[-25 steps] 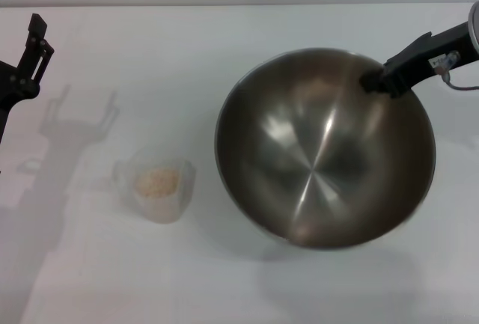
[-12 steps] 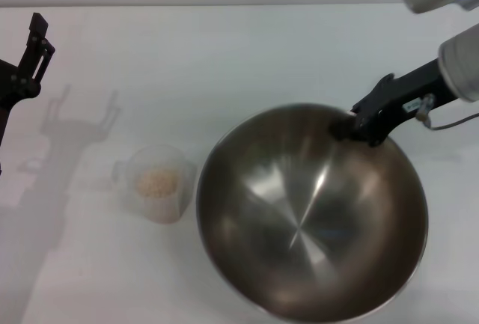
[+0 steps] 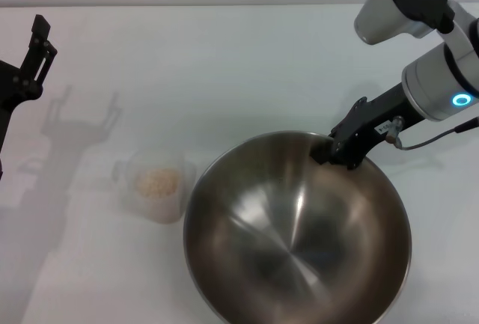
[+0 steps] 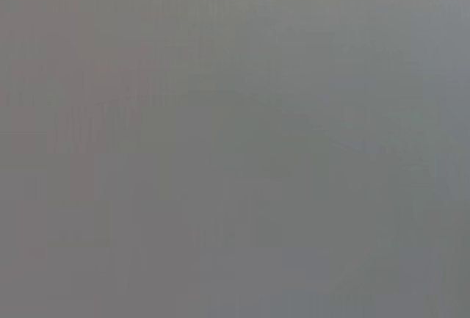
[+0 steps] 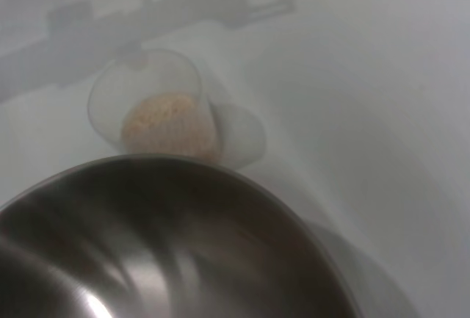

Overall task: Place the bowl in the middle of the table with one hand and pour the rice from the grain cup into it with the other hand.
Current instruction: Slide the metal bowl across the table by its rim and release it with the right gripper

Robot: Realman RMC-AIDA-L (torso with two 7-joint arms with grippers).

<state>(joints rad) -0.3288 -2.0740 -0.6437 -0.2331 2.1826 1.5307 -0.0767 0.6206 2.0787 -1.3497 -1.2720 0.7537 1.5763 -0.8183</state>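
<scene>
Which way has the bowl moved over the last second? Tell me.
Yes. The bowl, held at its rim by the right gripper, moved nearer the robot and leftward, closing on the unmoved grain cup.

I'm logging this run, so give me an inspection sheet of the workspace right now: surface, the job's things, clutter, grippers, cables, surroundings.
Surface: white table, arm shadows on its left part.
Bowl: steel bowl toward the near right, empty inside, held by its far rim; its left edge is close to the cup, and contact cannot be told.
Grain cup: clear grain cup upright at left of centre, with rice in the bottom.
Clutter: nothing seen.
Grippers: right gripper shut on the bowl's rim; left gripper raised at the far left edge, holding nothing.
Cables: a thin grey lead loops beside the right wrist.
Surroundings: a pale wall strip behind the table; the left wrist view shows only blank grey.
</scene>
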